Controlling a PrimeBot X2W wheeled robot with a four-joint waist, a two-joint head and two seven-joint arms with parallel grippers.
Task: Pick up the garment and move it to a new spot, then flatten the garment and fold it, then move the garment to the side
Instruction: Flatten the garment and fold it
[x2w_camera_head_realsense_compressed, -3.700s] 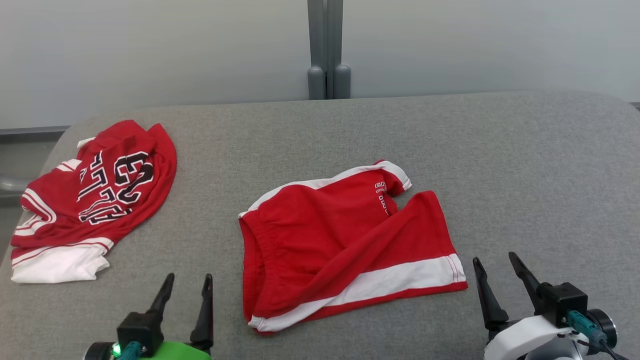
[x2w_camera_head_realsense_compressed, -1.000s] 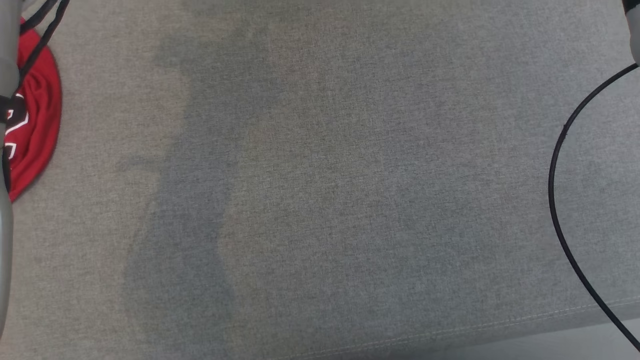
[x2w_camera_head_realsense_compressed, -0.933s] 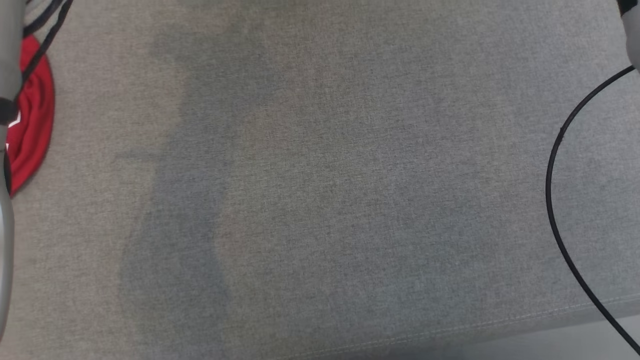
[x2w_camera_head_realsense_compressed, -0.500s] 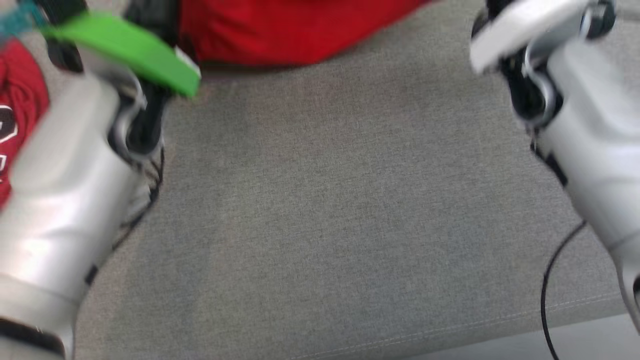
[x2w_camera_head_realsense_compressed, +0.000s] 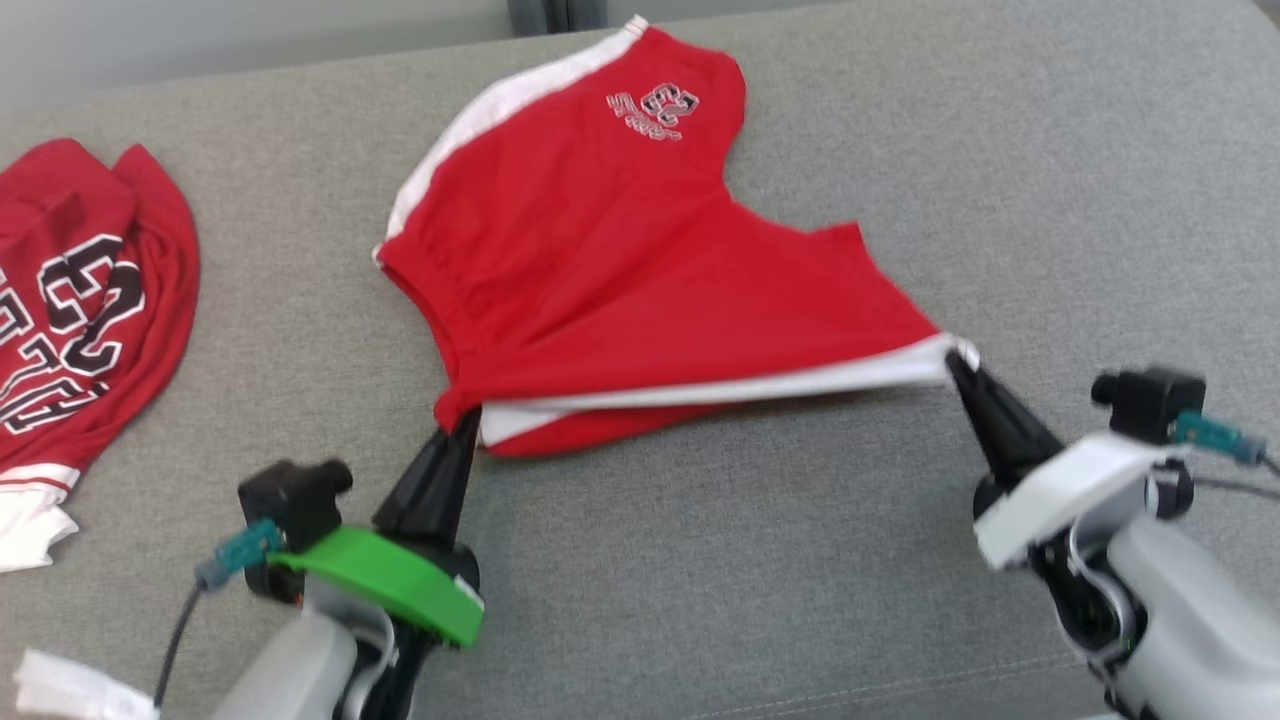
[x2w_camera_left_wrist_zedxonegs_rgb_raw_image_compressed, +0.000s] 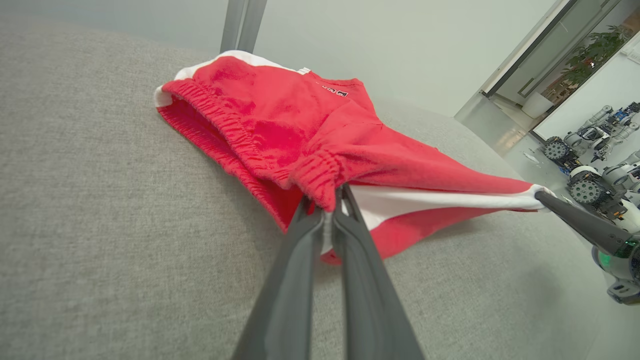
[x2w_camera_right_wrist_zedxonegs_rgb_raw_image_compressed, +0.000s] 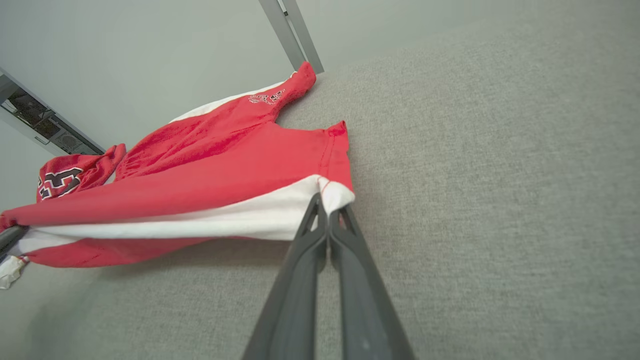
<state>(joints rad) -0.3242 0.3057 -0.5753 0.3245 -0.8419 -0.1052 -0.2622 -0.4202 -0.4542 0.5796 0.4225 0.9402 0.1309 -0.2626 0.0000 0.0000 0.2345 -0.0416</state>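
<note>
Red shorts (x2w_camera_head_realsense_compressed: 620, 270) with a white side stripe lie toward the far edge of the grey padded surface (x2w_camera_head_realsense_compressed: 760, 560), and their near side is pulled taut between the two arms. The left pincer (x2w_camera_head_realsense_compressed: 462, 425) is clamped together on the gathered waistband corner. The right pincer (x2w_camera_head_realsense_compressed: 955, 365) is clamped on the hem corner where the white stripe ends. The pick-up looks done, and the garment seems to be partway through being carried or drawn out to its new spot. The far leg rests on the padding while the near edge hangs just above it. Laying the shorts flat, folding them and moving them aside all appear to be left; no fold has been made, and the fabric sits in loose double layers.

The head view gives the whole layout: the numbered print on the far leg, the notch between the two legs, and a red jersey (x2w_camera_head_realsense_compressed: 80, 310) crumpled near the left edge, well apart from the shorts. The left wrist view shows what that one cannot. The elastic bunches over the closed fingertips (x2w_camera_left_wrist_zedxonegs_rgb_raw_image_compressed: 307, 205), a lower red layer sags under the stripe, and a shadow on the padding beneath suggests the near edge is lifted. Wheeled robots (x2w_camera_left_wrist_zedxonegs_rgb_raw_image_compressed: 590, 165) also stand in a room beyond. The right wrist view shows the hem corner wrapped around its own closed tips, with the stripe running in a straight line away to the other pincer.
</note>
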